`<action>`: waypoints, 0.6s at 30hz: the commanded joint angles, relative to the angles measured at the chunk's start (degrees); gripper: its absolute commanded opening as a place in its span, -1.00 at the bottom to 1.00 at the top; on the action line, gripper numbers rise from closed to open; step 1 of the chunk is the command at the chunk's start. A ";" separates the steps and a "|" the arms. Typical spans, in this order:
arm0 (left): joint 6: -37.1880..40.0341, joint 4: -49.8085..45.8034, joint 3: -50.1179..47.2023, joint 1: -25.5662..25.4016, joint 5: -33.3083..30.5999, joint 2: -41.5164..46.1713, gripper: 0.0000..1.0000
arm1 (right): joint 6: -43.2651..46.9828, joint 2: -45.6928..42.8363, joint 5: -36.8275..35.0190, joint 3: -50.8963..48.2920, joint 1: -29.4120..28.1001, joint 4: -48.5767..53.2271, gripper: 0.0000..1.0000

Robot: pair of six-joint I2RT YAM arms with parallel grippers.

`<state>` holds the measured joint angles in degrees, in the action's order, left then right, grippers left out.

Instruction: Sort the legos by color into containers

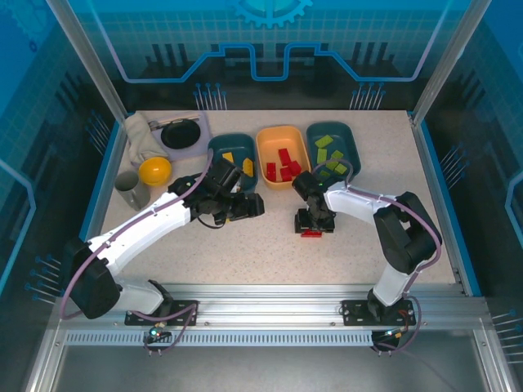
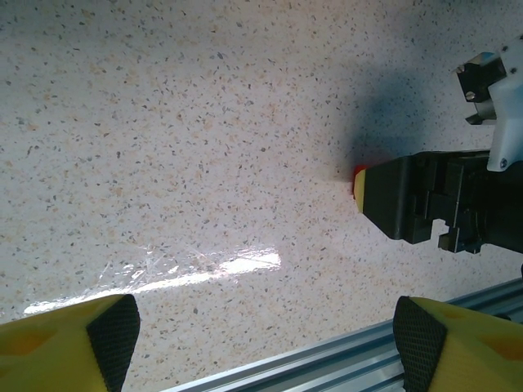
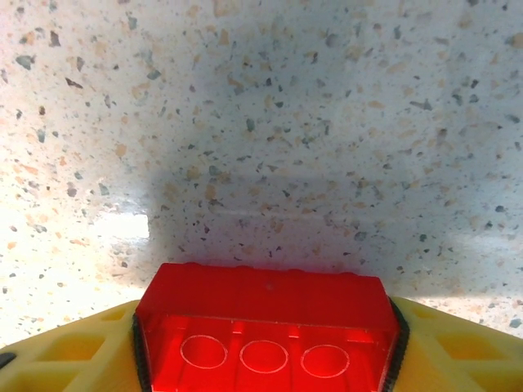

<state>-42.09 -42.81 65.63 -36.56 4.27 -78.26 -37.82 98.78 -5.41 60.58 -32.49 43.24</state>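
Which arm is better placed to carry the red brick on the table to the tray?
Right. The right gripper has the red brick between its fingers, near the orange tray of red bricks. The left gripper hangs open over the table.

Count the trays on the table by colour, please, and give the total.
Dark teal trays: 2, the left teal tray and the right teal tray
Orange tray: 1
Total: 3

Speckled table (image 2: 188, 122), left gripper (image 2: 265, 336) spread wide, right gripper (image 2: 377, 196) tip at a red lego (image 2: 358, 171), metal rail (image 2: 327, 361)
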 commanded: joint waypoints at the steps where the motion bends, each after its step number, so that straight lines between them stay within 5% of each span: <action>1: 0.23 -1.34 1.06 -0.07 -2.17 1.74 0.70 | -2.60 -3.74 -0.66 3.45 -0.28 1.49 0.05; 9: 0.32 -3.47 3.73 0.15 -7.29 2.58 0.70 | -7.80 -3.13 0.22 19.22 -0.03 3.24 0.03; 18: 0.28 -0.67 5.65 1.93 -13.68 3.45 0.76 | -21.61 13.50 4.07 41.02 1.64 -2.85 0.02</action>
<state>-42.04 -44.47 69.32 -35.24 -5.28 -76.97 -52.51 106.89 -3.31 96.64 -32.05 41.76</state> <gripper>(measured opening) 0.877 0.620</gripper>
